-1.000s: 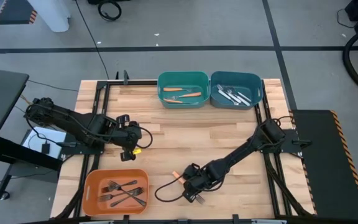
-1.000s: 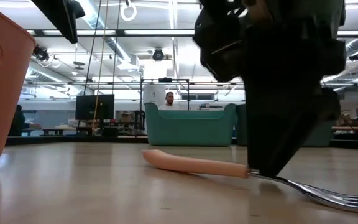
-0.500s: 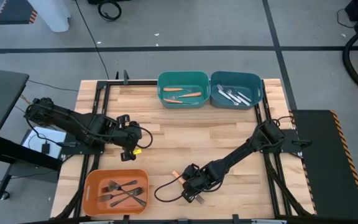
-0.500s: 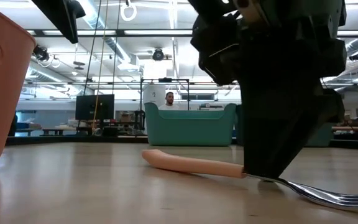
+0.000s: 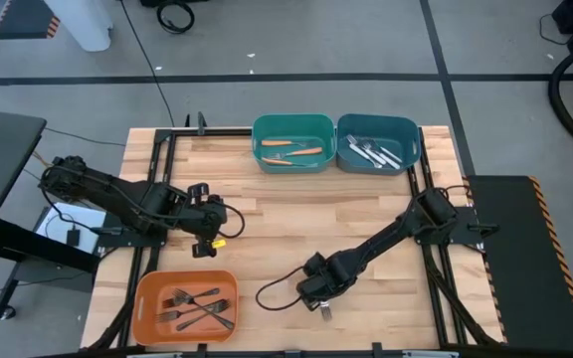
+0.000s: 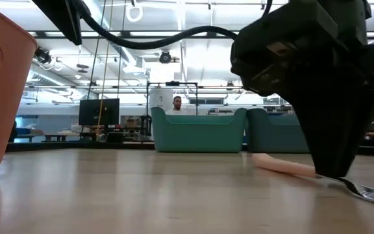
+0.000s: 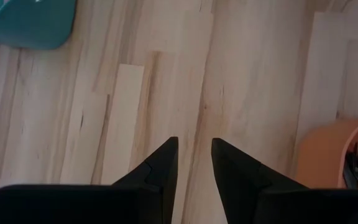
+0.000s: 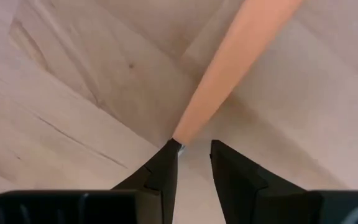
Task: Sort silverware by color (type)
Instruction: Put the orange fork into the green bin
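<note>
Near edge of counter (image 5: 366, 214), left corner: orange bin (image 5: 147, 288) w/ the black forks (image 5: 195, 306) in it, a small crossed pile, looks sorted. Right of it along the near edge, right tool (image 5: 319, 298) is down at the counter on the last loose piece, an orange-handled fork (image 6: 284, 166). Low view shows the handle lying flat on the wood, metal tines (image 6: 369, 192) poking out past the tool. Right wrist view: fingers (image 8: 160, 171) part open right at the neck where handle meets metal; not pinching it. Fork not lifted.

Mid counter, toward left edge: left tool (image 7: 193, 163) hovers over bare wood, fingers slightly spread, holding nothing. Waiting.

Far edge: teal bin (image 5: 267, 159) w/ orange-handled forks (image 5: 296, 151) in it; touching it on the right, blue bin (image 5: 408, 159) w/ silver forks (image 5: 374, 153).

My read: nearly done. Black and silver appear finished; no other loose cutlery visible on the counter. What's left is one orange-handled fork to lift and carry across to the teal bin.
</note>
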You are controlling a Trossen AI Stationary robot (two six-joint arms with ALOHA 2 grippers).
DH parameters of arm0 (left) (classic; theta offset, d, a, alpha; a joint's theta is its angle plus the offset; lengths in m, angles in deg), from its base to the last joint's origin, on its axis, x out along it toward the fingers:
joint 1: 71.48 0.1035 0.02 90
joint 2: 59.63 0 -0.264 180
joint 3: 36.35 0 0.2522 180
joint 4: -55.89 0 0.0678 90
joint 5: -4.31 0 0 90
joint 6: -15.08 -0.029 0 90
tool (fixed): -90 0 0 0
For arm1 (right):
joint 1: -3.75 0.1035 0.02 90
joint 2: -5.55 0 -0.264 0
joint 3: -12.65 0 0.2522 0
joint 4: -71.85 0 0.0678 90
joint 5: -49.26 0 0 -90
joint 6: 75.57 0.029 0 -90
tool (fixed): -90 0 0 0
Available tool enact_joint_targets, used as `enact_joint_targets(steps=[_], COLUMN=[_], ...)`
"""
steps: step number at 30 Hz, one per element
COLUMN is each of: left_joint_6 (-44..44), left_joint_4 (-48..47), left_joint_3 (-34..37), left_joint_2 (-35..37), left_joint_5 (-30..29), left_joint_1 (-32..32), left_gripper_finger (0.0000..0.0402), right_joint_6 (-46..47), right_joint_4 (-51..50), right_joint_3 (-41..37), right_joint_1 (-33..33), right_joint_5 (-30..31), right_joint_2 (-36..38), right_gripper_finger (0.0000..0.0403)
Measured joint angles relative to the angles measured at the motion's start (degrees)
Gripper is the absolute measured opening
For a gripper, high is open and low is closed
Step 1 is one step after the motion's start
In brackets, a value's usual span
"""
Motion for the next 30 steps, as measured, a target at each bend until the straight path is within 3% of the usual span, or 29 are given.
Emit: enact_joint_targets(steps=[4, 15, 24, 30], left_joint_6=[0.0, 0.0, 0.0, 0.0], left_joint_4=[0.1, 0.5, 0.5, 0.9], left_joint_3=[0.0, 0.0, 0.0, 0.0], left_joint_2=[0.0, 0.0, 0.0, 0.0], left_joint_5=[0.0, 0.0, 0.0, 0.0], left_joint_1=[0.0, 0.0, 0.0, 0.0], left_gripper_finger=[0.0107, 0.0107, 0.0107, 0.0107], right_joint_6=[-2.2, 4.1, 12.0, 11.4], right_joint_4=[-0.2, -0.8, 0.3, 0.7], right_joint_3=[-0.6, -0.8, -0.8, -0.7], right_joint_1=[-0.7, -1.6, -1.6, -1.6], right_joint_5=[1.3, 3.6, 2.5, -0.2], right_joint_2=[1.5, 3.5, 3.5, 3.5], right_gripper_finger=[0.0105, 0.0105, 0.0105, 0.0105])
